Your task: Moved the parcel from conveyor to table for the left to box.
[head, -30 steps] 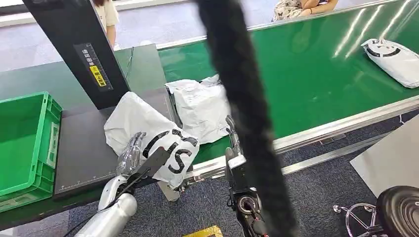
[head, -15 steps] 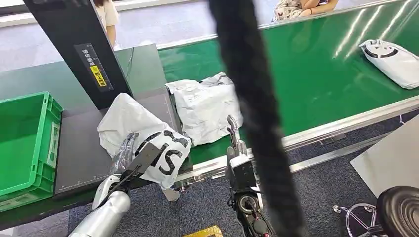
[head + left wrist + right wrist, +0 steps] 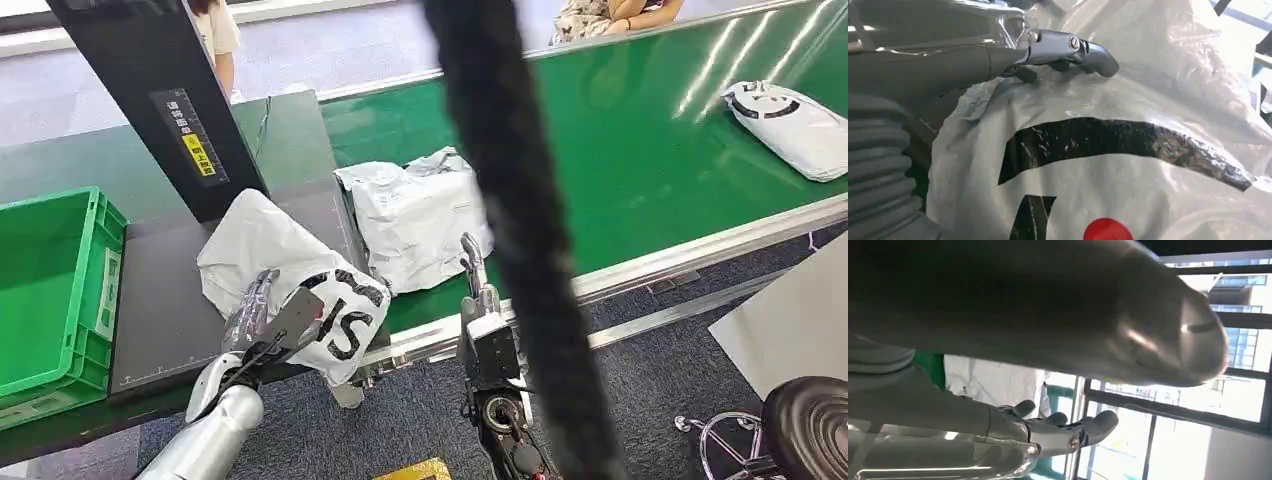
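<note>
White plastic parcel with black lettering (image 3: pixel 300 275) sits on the dark table (image 3: pixel 165 310), left hand (image 3: pixel 262 312) grasping its near edge; right hand (image 3: pixel 475 275) hangs released, fingers apart

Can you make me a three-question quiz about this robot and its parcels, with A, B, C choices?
1. Where is the parcel with black letters?
A. on the dark table
B. inside the green crate
C. on the floor

2. How many white parcels lie on the green conveyor?
A. none
B. two
C. five

3. What is the left hand doing?
A. hanging at the robot's side
B. touching the lettered parcel
C. holding the crate

Answers:
1. A: the lettered parcel lies on the dark table beside the crate, its edge hanging over the front.
2. B: a crumpled parcel sits near the right hand, and a smiley-face parcel lies farther along the belt.
3. B: the fingers rest against the parcel's plastic in the left wrist view.
</note>
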